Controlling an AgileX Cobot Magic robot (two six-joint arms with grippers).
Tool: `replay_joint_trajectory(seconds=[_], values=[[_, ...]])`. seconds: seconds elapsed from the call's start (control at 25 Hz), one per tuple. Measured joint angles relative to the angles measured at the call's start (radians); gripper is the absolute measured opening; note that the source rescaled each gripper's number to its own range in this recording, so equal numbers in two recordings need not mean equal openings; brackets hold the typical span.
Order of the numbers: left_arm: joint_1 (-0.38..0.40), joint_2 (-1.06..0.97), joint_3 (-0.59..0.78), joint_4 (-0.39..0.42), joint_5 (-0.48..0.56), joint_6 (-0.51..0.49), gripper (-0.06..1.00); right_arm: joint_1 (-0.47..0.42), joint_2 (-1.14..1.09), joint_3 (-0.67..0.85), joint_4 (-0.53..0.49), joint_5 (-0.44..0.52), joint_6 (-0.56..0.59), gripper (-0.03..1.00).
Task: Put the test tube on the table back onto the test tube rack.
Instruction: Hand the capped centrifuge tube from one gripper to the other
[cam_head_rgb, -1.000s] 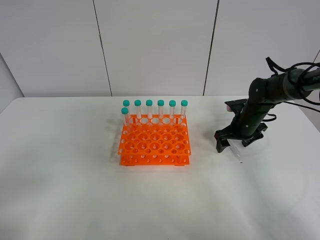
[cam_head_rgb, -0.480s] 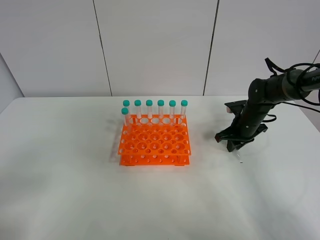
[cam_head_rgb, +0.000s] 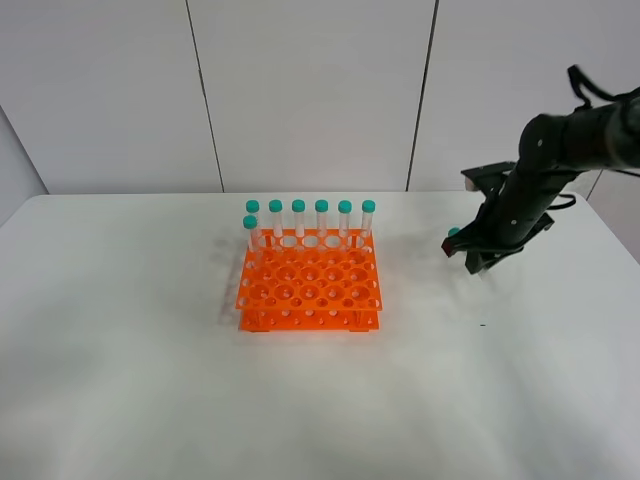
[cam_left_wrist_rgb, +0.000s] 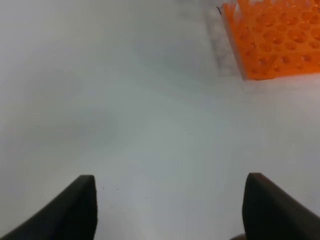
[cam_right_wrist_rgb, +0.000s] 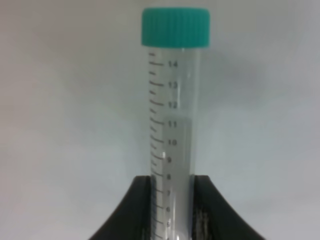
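The white counter (cam_head_rgb: 150, 380) carries the orange rack (cam_head_rgb: 310, 290), where seven capped tubes (cam_head_rgb: 322, 222) stand along its back row and left side. The right end effector (cam_right_wrist_rgb: 172, 187), well to the right of the rack and raised off the counter, is clamped on the lower part of the test tube (cam_right_wrist_rgb: 174, 115), whose teal cap juts beyond the fingers. The left end effector (cam_left_wrist_rgb: 170, 180) hangs over bare counter near the rack's corner, jaws spread wide, gripping nothing.

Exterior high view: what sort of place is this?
Probably a robotics test bench set up for a lab-style task: a plain white table, white wall panels behind it, and an orange test tube rack with seven teal-capped tubes. One graduated test tube is in the right gripper.
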Motion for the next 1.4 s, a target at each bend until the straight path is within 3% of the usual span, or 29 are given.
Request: replay_joint_trajectory(seconds=[0.28, 0.56, 0.72, 0.84, 1.0, 1.28, 1.4], values=[[0.0, 0.0, 0.0, 0.0, 0.0, 0.0, 1.0, 0.0, -0.298, 0.034, 0.0, 0.102, -0.003, 0.04], [0.0, 0.0, 0.0, 0.0, 0.0, 0.0, 1.0, 0.0, -0.56, 0.273, 0.013, 0.143, 0.001, 0.04], [0.0, 0.0, 0.0, 0.0, 0.0, 0.0, 1.0, 0.0, -0.584, 0.337, 0.057, 0.126, -0.024, 0.04], [0.0, 0.0, 0.0, 0.0, 0.0, 0.0, 1.0, 0.013, -0.575, 0.319, 0.129, 0.046, -0.152, 0.04], [0.0, 0.0, 0.0, 0.0, 0.0, 0.0, 1.0, 0.094, -0.568, 0.291, 0.262, -0.061, -0.378, 0.04], [0.0, 0.0, 0.0, 0.0, 0.0, 0.0, 1.0, 0.301, -0.472, 0.288, 0.422, -0.087, -0.555, 0.04], [0.0, 0.0, 0.0, 0.0, -0.001, 0.0, 1.0, 0.354, -0.404, 0.288, 0.542, -0.087, -0.681, 0.04]])
